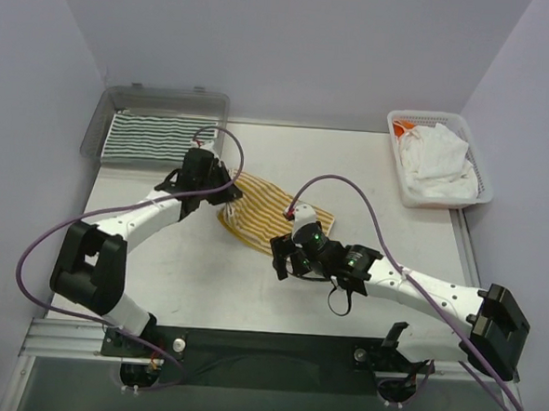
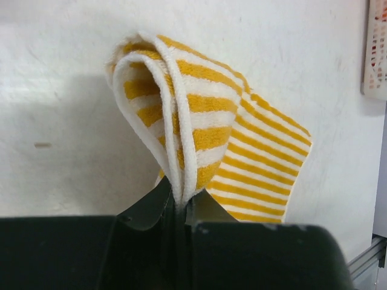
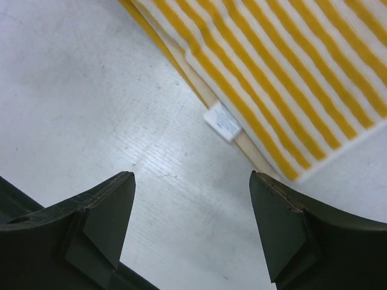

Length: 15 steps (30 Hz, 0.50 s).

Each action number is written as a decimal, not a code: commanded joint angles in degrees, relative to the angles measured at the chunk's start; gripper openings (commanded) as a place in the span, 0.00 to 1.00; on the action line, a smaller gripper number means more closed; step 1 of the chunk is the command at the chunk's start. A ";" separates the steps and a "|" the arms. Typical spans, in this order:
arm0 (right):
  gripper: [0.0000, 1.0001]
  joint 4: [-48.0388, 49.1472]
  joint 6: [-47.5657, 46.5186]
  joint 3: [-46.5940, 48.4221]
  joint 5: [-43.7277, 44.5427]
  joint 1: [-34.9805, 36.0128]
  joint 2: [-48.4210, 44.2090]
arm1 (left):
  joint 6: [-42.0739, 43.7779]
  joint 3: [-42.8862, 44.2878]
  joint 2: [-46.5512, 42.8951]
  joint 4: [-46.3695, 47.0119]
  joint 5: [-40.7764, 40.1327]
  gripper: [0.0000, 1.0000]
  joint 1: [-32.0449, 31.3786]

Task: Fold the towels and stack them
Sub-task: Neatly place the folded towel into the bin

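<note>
A yellow-and-white striped towel (image 1: 260,214) lies partly folded in the middle of the table. My left gripper (image 1: 223,187) is shut on its far-left corner, and the pinched edge (image 2: 181,151) rises in a loop from between the jaws. My right gripper (image 1: 279,255) is open just off the towel's near corner (image 3: 284,78), over bare table with nothing between its fingers; a small white label (image 3: 222,122) shows at the hem. A dark-green-and-white striped towel (image 1: 153,138) lies folded in the clear tray (image 1: 121,96). White towels (image 1: 438,160) sit bunched in the mesh basket (image 1: 481,185).
The clear tray stands at the back left corner, the white mesh basket at the back right with something orange (image 1: 405,130) in it. Purple cables loop over both arms. White walls close the table at the back and sides.
</note>
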 commanded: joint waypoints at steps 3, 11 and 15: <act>0.77 -4.31 2.53 0.16 6.02 -0.46 -2.36 | 7.68 13.79 6.45 -7.41 5.12 0.00 5.22; 0.76 -4.31 1.03 2.00 5.05 -0.46 3.61 | 11.81 34.53 17.27 -16.01 8.03 0.00 11.36; 0.76 -4.22 -0.02 3.14 4.18 -0.46 5.64 | 13.14 46.47 24.03 -19.81 7.94 0.00 14.71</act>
